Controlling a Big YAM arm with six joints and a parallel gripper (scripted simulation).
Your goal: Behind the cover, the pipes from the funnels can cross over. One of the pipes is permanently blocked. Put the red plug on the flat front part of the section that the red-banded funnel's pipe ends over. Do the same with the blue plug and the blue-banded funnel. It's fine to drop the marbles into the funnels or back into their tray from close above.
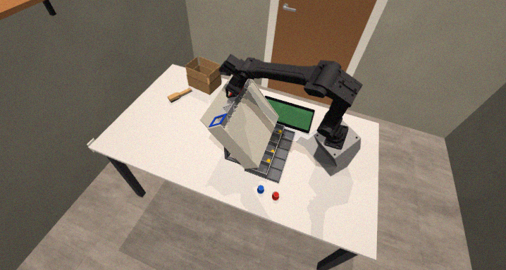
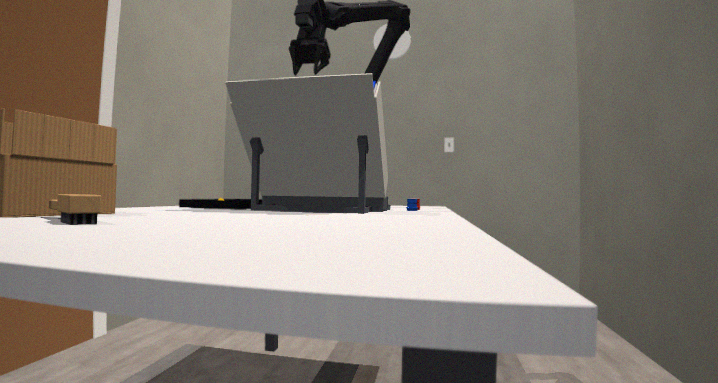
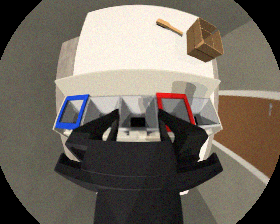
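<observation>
A tilted grey cover (image 1: 247, 123) stands on a dark sectioned base (image 1: 278, 151). At its top edge are funnels, among them a blue-banded funnel (image 3: 72, 111) and a red-banded funnel (image 3: 173, 106). My gripper (image 3: 138, 112) is open and empty, close above a plain funnel between those two; it also shows in the side view (image 2: 307, 66). The blue-banded funnel also shows from above (image 1: 217, 120). Yellow marbles (image 1: 272, 150) lie in three sections of the base. The blue plug (image 1: 261, 188) and the red plug (image 1: 275, 195) stand on the table in front of the base.
A green tray with a black rim (image 1: 293, 114) lies behind the base, beside the arm's grey pedestal (image 1: 335, 148). A cardboard box (image 1: 203, 73) and a wooden brush (image 1: 179, 94) sit at the far left of the table.
</observation>
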